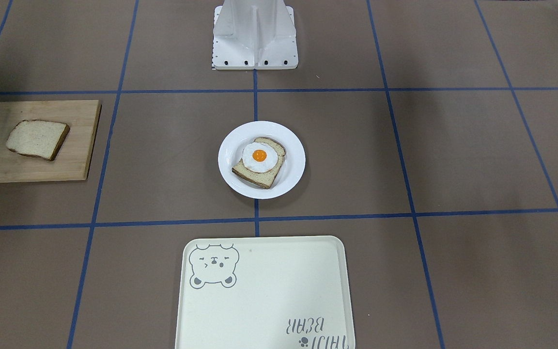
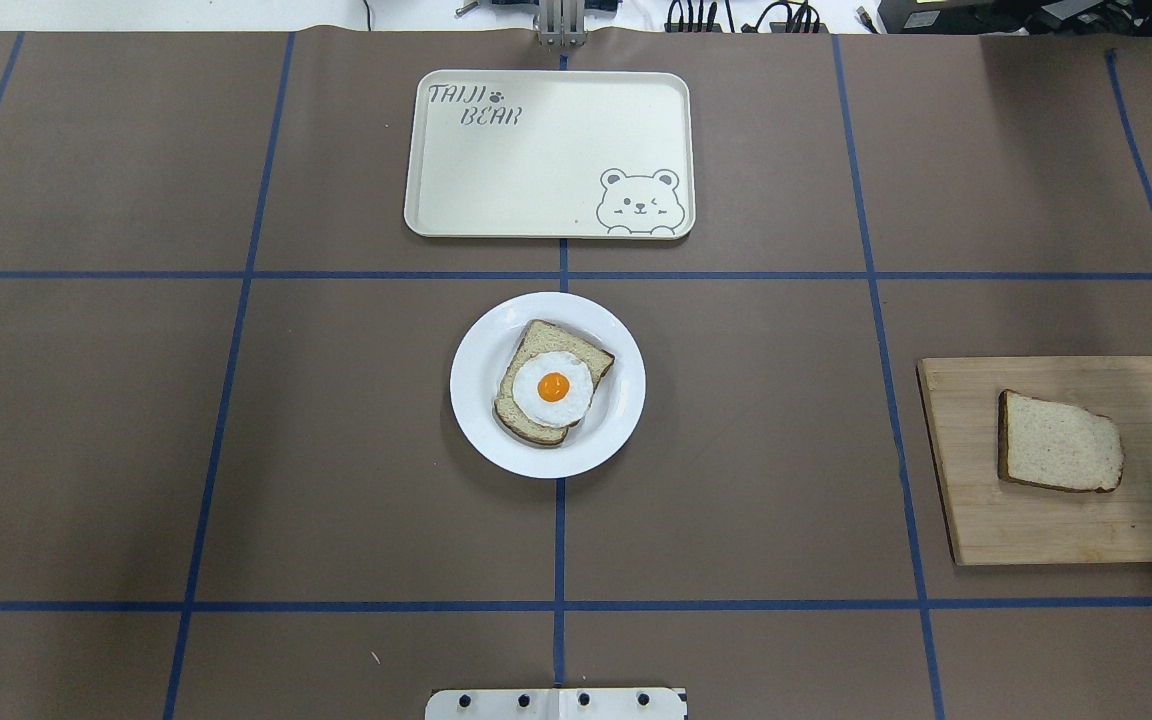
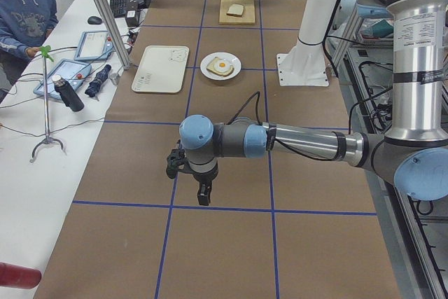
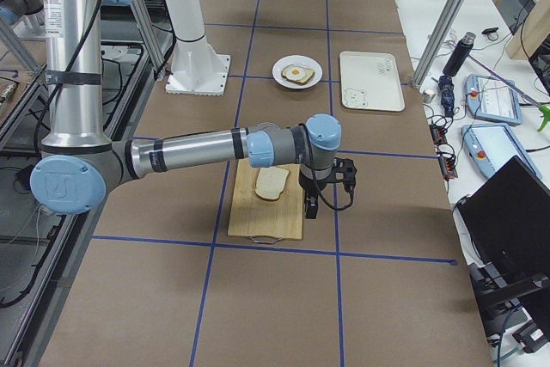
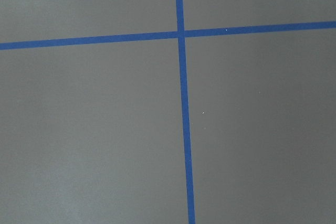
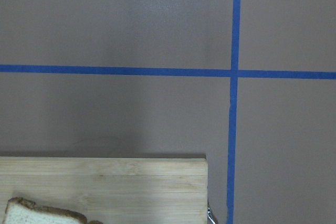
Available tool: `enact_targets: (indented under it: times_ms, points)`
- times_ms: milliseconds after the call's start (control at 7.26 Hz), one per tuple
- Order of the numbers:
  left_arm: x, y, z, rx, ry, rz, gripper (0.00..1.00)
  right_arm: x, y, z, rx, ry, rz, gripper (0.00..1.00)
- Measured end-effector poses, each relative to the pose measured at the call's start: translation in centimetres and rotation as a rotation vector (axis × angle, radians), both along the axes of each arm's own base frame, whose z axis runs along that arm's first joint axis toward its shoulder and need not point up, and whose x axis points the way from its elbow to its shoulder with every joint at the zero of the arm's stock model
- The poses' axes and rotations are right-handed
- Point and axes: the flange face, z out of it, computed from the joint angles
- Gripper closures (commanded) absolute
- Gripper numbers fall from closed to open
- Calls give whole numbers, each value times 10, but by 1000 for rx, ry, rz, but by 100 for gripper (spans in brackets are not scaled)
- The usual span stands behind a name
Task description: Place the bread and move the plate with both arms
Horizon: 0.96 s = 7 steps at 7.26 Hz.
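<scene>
**Right gripper** (image 4: 311,209): My fingers point down, raised above the table (image 2: 136,450) beside the cutting board (image 4: 258,217). They are visible only from the side, so I cannot tell how far they are open, but they hold nothing. I also cannot tell exactly which board edge they hang over.

**Bread** (image 4: 271,183): It lies flat on the board near these fingers, with wood showing all round its crust. My right wrist view shows one board corner, a sliver of crust and a tape crossing (image 6: 232,73) on the brown cover beyond the board.

**Left gripper** (image 3: 204,198): My fingers point down over bare brown cover, close to a blue tape line. This gripper too is seen only from the side, so I cannot tell its opening, but it holds nothing.

**Plate** (image 2: 626,400): It sits well apart from both sets of fingers, between them at the table's middle and centred on a tape line. It carries the egg-topped slice (image 2: 554,388). Brown cover shows all round its rim.

**Tray** (image 2: 536,170): This is the farthest item, beyond the plate on the operators' side and not touching it. It is lettered "TAIJI BEAR" with a paw mark. A winking bear drawing (image 2: 640,203) fills the opposite corner.
</scene>
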Motion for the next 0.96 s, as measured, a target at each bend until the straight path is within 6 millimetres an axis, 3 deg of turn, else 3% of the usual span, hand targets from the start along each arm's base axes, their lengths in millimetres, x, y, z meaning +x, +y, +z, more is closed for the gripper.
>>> enact_targets:
  times_ms: [964]
  points:
    - [0, 0, -8, 11, -2, -6, 2, -1, 2, -2, 3, -4, -3, 0]
